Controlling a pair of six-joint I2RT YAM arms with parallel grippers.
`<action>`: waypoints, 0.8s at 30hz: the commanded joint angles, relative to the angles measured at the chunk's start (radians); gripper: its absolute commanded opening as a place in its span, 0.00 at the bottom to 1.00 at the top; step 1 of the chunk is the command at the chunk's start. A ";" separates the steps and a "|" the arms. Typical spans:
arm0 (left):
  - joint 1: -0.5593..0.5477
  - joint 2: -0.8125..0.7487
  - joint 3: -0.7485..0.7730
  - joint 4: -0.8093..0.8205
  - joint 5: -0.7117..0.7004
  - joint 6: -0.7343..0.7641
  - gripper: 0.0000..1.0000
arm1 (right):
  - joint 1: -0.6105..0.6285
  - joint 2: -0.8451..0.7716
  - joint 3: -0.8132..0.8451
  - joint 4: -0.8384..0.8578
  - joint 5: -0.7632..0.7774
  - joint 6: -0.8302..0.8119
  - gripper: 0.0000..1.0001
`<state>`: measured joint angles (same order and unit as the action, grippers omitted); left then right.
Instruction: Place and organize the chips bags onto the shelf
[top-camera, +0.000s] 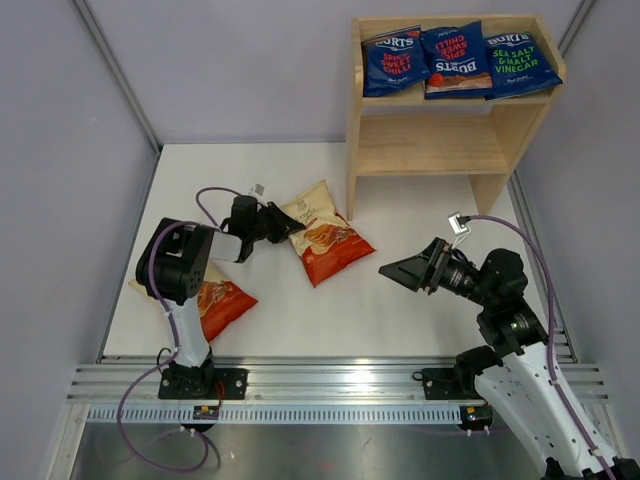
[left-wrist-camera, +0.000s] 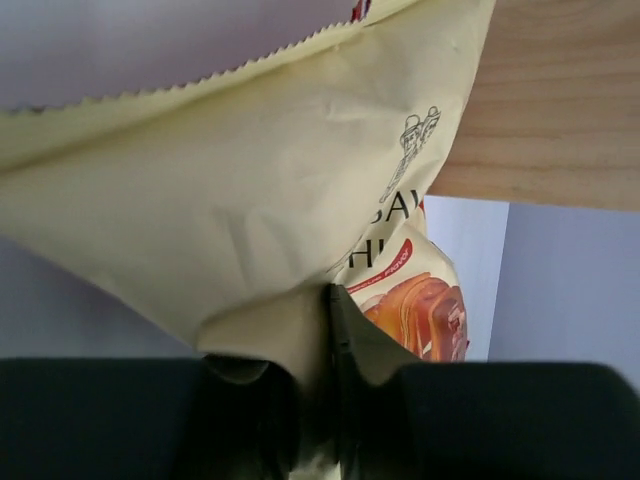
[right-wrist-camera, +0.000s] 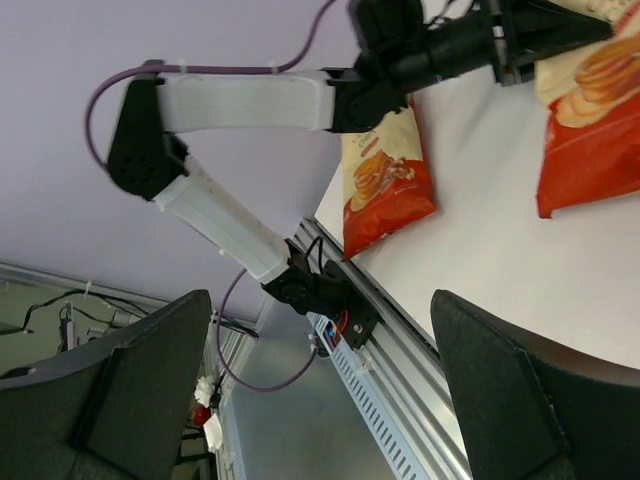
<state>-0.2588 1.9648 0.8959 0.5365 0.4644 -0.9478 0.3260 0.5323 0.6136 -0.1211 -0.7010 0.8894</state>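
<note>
Three dark blue Burts bags (top-camera: 458, 60) lie in a row on the top tier of the wooden shelf (top-camera: 372, 148) at the back right. My left gripper (top-camera: 284, 224) is shut on the cream top edge of a cream-and-red chips bag (top-camera: 322, 238) in the middle of the table; the left wrist view shows the bag (left-wrist-camera: 250, 200) pinched between the fingers. A second cream-and-red bag (top-camera: 218, 303) lies by the left arm's base, partly hidden under it. My right gripper (top-camera: 393, 270) is open and empty, to the right of the held bag.
The shelf's lower tier (top-camera: 425, 150) holds nothing. The metal rail (top-camera: 330, 385) runs along the near edge. Purple-grey walls close in the table on both sides.
</note>
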 joint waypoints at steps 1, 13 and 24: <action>0.013 -0.127 -0.124 0.121 -0.020 -0.075 0.13 | -0.002 0.000 -0.069 0.031 0.041 0.028 0.99; 0.020 -0.273 -0.474 0.724 0.019 -0.512 0.00 | 0.018 0.190 -0.409 0.552 0.113 0.244 1.00; 0.004 -0.477 -0.595 0.795 -0.044 -0.707 0.00 | 0.148 0.311 -0.500 0.784 0.267 0.255 0.99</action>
<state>-0.2459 1.5658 0.3176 1.2064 0.4507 -1.5593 0.4557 0.8204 0.1261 0.5148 -0.5030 1.1397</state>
